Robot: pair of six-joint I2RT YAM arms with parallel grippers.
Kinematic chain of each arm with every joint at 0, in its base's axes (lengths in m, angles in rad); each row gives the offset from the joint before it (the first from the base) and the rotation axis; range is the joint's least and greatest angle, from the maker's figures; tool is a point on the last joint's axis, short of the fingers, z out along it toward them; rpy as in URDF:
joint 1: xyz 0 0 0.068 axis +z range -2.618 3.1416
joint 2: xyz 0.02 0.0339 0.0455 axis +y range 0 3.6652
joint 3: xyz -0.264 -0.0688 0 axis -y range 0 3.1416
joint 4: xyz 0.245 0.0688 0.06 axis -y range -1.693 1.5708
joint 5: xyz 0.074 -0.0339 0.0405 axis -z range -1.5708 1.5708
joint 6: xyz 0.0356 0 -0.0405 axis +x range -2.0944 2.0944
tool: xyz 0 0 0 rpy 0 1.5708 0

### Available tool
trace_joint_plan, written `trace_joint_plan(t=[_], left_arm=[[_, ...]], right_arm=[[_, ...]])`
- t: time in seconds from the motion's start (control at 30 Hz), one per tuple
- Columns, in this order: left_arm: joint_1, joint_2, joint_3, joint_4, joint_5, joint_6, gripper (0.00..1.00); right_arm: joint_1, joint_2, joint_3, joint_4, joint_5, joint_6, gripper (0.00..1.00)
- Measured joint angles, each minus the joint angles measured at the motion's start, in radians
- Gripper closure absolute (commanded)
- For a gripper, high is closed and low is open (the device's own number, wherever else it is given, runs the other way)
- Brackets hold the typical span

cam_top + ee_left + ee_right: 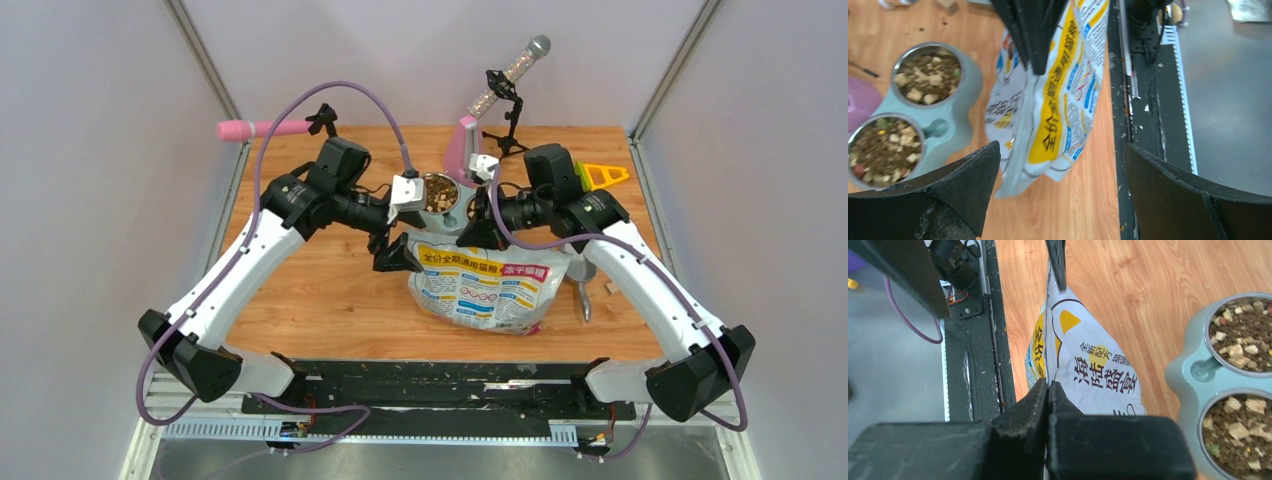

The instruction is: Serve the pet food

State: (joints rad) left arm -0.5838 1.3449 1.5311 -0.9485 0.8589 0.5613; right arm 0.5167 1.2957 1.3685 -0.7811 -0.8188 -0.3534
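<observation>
Left gripper: jaws spread wide, empty, at 10 o'clock of printed bag. Right gripper: clamped on bag's top seam at 12 o'clock, probably holding mouth up against spills. Pet food: heaped in both cups of double bowl, 11 o'clock of bag.

Chinese print only, all on bag. Large black "海陆盛宴" on white panel just ahead of right hand, pinched on bag edge. Yellow band ahead of open left hand: begins "全价", rest blurred. Smaller print unreadable.
</observation>
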Motion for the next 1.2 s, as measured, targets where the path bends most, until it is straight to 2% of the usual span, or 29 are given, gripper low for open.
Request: trace_joint_plan(t=[0.17, 0.23, 0.3, 0.33, 0.37, 0.4, 0.47, 0.77, 0.9, 1.0, 1.2], left_arm=[[-0.033, 0.049, 0.0, -0.02, 0.037, 0.034, 0.0], [-0.043, 0.053, -0.005, -0.014, 0.039, 0.046, 0.04], [-0.052, 0.053, -0.017, -0.002, 0.039, 0.06, 0.26], [-0.058, 0.053, -0.024, 0.002, 0.034, 0.075, 0.44], [-0.062, 0.053, -0.034, 0.007, 0.022, 0.096, 0.55], [-0.062, 0.053, -0.039, 0.015, 0.009, 0.107, 0.84], [-0.059, 0.053, -0.05, 0.042, -0.031, 0.138, 1.0], [-0.087, -0.018, -0.124, 0.157, -0.204, 0.082, 1.0], [-0.097, -0.064, -0.163, 0.169, -0.298, 0.048, 1.0], [-0.099, -0.086, -0.178, 0.177, -0.339, 0.028, 1.0], [-0.098, -0.109, -0.198, 0.205, -0.352, 0.009, 1.0]], right_arm=[[0.025, 0.04, 0.001, 0.06, -0.044, 0.031, 1.0], [0.037, 0.055, 0.005, 0.084, -0.055, 0.043, 1.0], [0.045, 0.068, 0.009, 0.106, -0.056, 0.064, 1.0], [0.048, 0.072, 0.013, 0.113, -0.051, 0.075, 1.0], [0.05, 0.074, 0.014, 0.117, -0.047, 0.085, 1.0], [0.052, 0.075, 0.014, 0.117, -0.046, 0.095, 1.0], [0.059, 0.075, 0.014, 0.115, -0.042, 0.109, 0.99], [0.076, 0.074, 0.059, 0.019, 0.039, 0.097, 0.91], [0.076, 0.045, 0.082, -0.055, 0.125, 0.077, 0.92], [0.076, 0.026, 0.093, -0.098, 0.183, 0.071, 1.0], [0.079, 0.01, 0.093, -0.104, 0.219, 0.072, 0.97]])
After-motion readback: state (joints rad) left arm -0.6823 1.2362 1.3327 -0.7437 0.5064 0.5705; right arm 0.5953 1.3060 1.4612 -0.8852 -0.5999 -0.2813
